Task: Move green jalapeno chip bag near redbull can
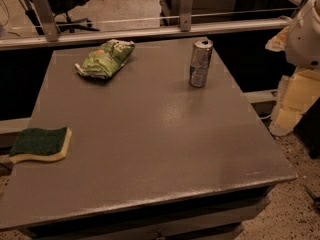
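The green jalapeno chip bag point(105, 58) lies crumpled at the far left of the grey table point(150, 134). The redbull can point(200, 63) stands upright at the far right of the table, about a bag's length to the right of the bag. A white rounded part of my arm point(306, 31) shows at the upper right edge, off the table and to the right of the can. The gripper itself is in view below it, open.
A dark-green and yellow sponge point(40, 144) lies at the table's left edge, near the front. A metal rail point(150, 31) runs behind the table. The yellowish foam pads of my gripper's fingers hang in the air to the right.
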Available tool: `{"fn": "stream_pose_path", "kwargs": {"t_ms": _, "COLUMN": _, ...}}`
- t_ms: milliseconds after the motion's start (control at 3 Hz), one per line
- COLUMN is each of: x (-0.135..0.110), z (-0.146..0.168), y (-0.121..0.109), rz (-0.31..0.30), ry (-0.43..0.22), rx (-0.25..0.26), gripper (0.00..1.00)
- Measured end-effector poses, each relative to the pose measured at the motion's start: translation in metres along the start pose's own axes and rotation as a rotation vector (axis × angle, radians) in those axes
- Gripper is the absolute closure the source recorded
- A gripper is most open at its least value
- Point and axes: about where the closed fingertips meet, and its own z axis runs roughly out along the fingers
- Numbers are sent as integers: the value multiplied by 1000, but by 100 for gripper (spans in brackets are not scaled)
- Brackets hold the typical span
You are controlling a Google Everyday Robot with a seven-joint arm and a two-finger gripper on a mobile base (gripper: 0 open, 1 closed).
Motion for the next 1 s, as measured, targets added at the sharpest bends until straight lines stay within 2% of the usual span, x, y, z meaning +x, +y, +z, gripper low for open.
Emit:
{"fn": "stream_pose_path", "kwargs": {"t_ms": 333, "x": 0, "z": 0, "y": 0, "rz": 0, "ry": 0, "rx": 0, "gripper": 0}}
{"fn": "stream_pose_path", "kwargs": {"t_ms": 667, "x": -34, "z": 7, "y": -12, "rz": -35, "ry": -90, "rx": 6, "gripper": 0}}
{"fn": "stream_pose_path", "kwargs": {"t_ms": 1000, "x": -133, "z": 42, "y": -50, "rz": -76, "ry": -255, "rx": -8, "gripper": 0}}
